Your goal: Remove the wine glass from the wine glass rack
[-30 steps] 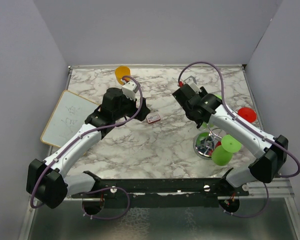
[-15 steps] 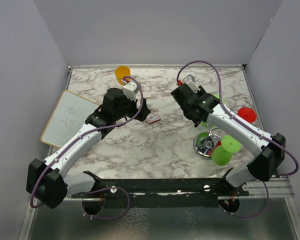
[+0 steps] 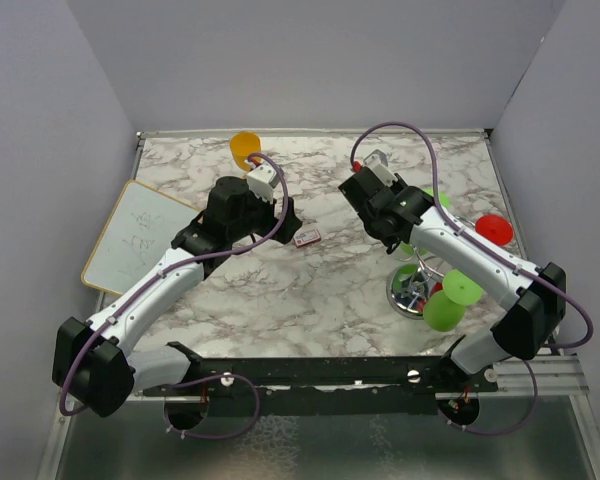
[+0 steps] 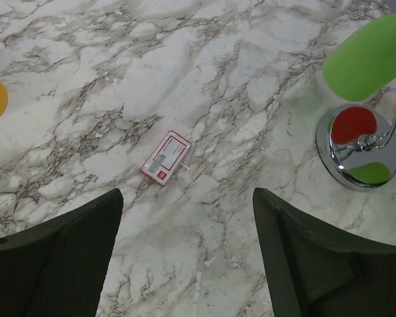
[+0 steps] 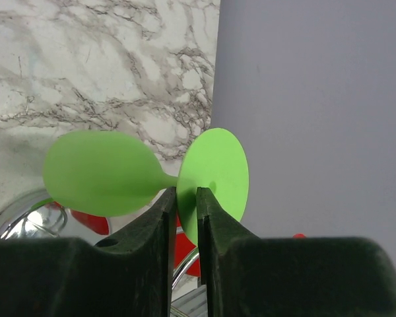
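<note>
marble counter (image 3: 310,290) first, boxed in by plain walls. whiteboard (image 3: 130,245) lying askew over its left edge, nothing to do with the job.

left arm (image 3: 160,280) stretched over the middle, left gripper (image 4: 186,198) spread wide and empty, hovering above a little red and white card (image 4: 166,157). guessing parked there just to keep clear of the other side.

right arm (image 3: 470,255) reaching over the wine glass rack (image 3: 412,292) on the right of the counter. shiny round base and wire arms, mostly hidden under the arm from above. around that rack: a second green glass (image 3: 450,300) near the front and a red glass (image 3: 493,228) toward the wall. also an orange glass (image 3: 245,148) well apart at the far edge.

target looks like the green wine glass (image 5: 99,173). not off the rack yet, judging by the pose: lying sideways in the air, bowl left and foot right, chrome base showing below the bowl. consistent with hanging from a ring by the foot.

right gripper (image 5: 185,195) narrowed down to a thin slit around the edge of the foot. sensible spot, thinnest part and handy for sliding out. can't tell about the pads actually biting the foot or stopping just short of it.

next bit probably calls for a firm pinch, then a slide out along the wire slot rather than a straight lift. otherwise real risk of dragging the whole light rack over.
</note>
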### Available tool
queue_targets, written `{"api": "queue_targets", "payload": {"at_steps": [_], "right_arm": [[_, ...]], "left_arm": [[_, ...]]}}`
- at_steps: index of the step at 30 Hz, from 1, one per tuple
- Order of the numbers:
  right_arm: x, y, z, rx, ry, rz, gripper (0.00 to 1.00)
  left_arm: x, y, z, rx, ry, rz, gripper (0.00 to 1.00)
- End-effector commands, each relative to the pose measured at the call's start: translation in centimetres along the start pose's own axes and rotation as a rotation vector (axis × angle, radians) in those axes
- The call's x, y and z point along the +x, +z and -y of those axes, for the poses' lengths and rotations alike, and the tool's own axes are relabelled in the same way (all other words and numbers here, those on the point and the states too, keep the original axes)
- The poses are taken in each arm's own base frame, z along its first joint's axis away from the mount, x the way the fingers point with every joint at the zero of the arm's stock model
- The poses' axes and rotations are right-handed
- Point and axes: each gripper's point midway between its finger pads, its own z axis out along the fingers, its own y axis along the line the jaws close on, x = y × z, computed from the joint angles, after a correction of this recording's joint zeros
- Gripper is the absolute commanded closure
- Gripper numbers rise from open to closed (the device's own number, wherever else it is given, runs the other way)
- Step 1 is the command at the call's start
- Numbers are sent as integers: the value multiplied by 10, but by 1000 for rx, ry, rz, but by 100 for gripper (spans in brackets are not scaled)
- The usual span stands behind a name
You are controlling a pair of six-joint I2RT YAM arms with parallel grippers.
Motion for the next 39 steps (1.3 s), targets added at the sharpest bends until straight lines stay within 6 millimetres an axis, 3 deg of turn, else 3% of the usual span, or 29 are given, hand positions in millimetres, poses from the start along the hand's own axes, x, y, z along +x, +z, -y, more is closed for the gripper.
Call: {"api": "queue_targets", "payload": {"at_steps": [1,15,31,39], "right_arm": [[-10,-3,9,44,26,22,84],[-18,-7,19,48,19,35,99],[-20,-4,27,115,-45,59,99],[-30,-4,39,137,-29,137,99]], "left_arm": [[-6,-5,-1,-16,25,29,18],[-5,-4,-1,-21,30,22,18],[-3,-3,-1,-21,29,17,18],[-3,-2,-1,-21,32,14,18]]}}
